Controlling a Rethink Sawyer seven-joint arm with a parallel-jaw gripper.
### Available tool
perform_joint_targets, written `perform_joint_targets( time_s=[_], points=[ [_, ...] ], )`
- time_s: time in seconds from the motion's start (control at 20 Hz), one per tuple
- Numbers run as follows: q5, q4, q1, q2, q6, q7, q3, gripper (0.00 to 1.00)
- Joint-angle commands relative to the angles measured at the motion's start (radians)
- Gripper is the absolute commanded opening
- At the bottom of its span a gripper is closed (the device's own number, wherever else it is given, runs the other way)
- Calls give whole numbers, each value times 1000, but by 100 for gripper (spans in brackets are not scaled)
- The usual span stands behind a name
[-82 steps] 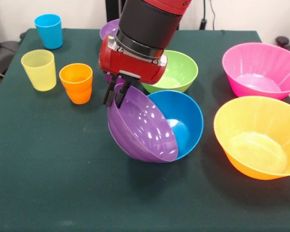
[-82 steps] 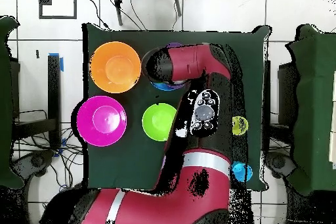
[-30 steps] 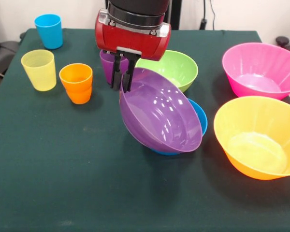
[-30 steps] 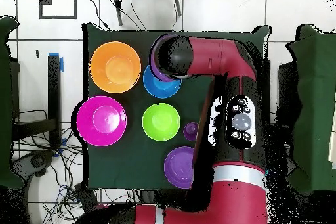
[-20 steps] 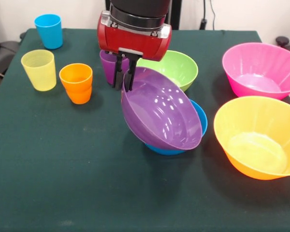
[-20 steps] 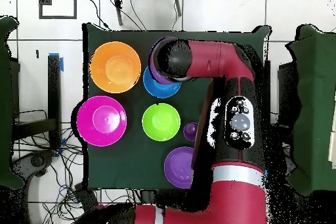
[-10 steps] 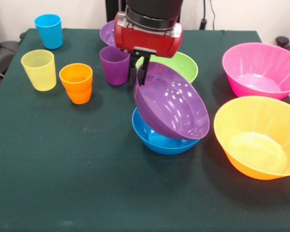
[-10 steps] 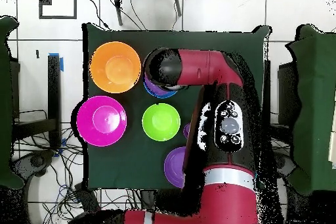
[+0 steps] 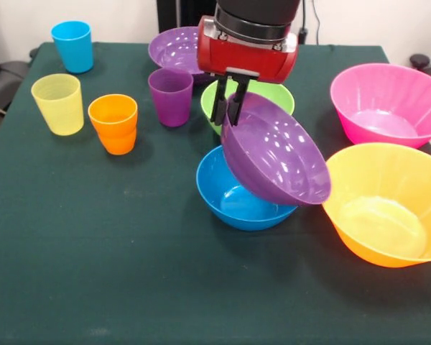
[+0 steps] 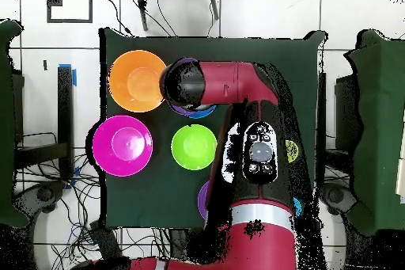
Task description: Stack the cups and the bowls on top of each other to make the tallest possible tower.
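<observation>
In the front view my gripper [image 9: 228,109] is shut on the rim of a purple bowl [image 9: 280,159]. That bowl hangs steeply tilted over the right half of the blue bowl [image 9: 233,203], which stands alone on the cloth. I cannot tell whether the two touch. Behind them is the green bowl [image 9: 276,97], and a second purple bowl [image 9: 174,47] lies at the far edge. The purple cup [image 9: 171,96], orange cup [image 9: 113,123], yellow cup [image 9: 57,103] and blue cup [image 9: 72,46] stand upright at the left. In the overhead view the arm's wrist [image 10: 186,85] hides the gripper.
The pink bowl [image 9: 384,104] and the large orange bowl [image 9: 384,210] sit at the right, the orange one close beside the held bowl. From above, the orange bowl [image 10: 136,81], pink bowl [image 10: 122,145] and green bowl [image 10: 193,146] show on the dark green table [image 10: 142,195].
The gripper has carried the tilted purple bowl to the right in the front view, off the blue bowl's left side and towards the orange bowl. More of the blue bowl's inside now shows.
</observation>
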Motion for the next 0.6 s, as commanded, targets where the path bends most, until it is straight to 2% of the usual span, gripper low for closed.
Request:
perform_joint_targets(
  time_s=[0.05,0.6],
  points=[
    [6,76,-12,-7,-26,57,54,0],
    [4,98,-54,-10,-57,8,87,0]
  ],
)
